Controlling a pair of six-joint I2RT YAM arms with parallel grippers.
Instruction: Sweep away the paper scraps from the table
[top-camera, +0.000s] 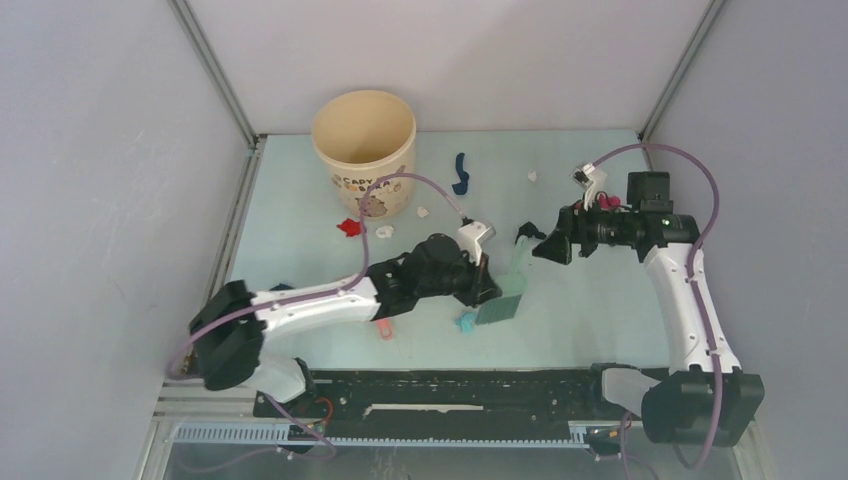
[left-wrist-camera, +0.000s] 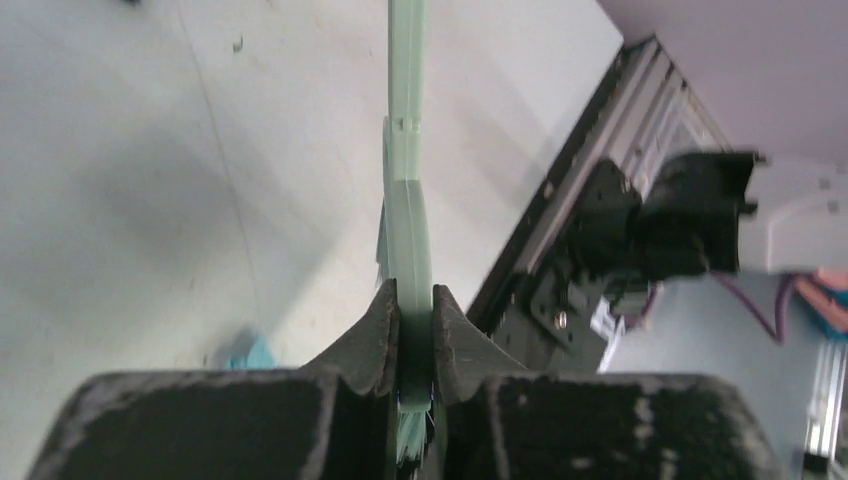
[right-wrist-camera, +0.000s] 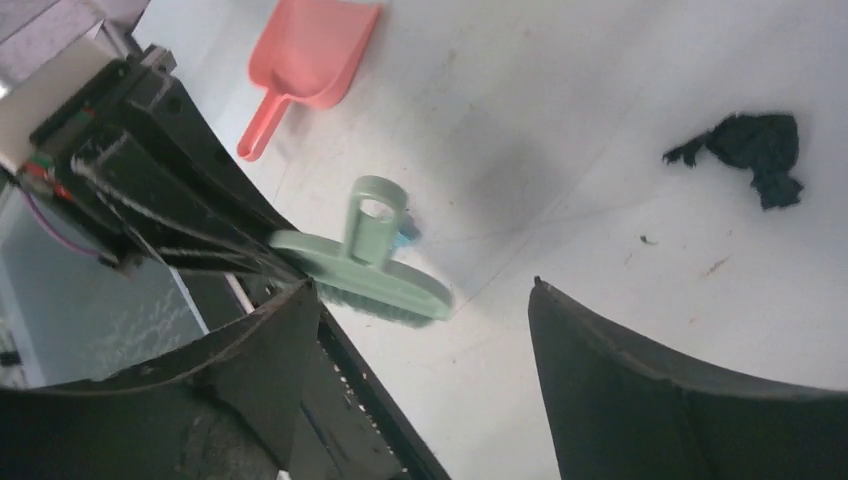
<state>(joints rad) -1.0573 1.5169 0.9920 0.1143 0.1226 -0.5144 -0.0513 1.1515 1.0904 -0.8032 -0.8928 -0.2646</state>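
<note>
left claw clamps the hand brush, right claw gapes; set it flat behind paper scraps near the cup

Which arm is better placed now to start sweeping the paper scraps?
Left. The left gripper is shut on the brush; the right gripper stands open, holding nothing.

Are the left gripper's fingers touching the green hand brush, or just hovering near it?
Touching. The left wrist view shows the left gripper with both fingers pressed against the brush, with no gap on either side.
</note>
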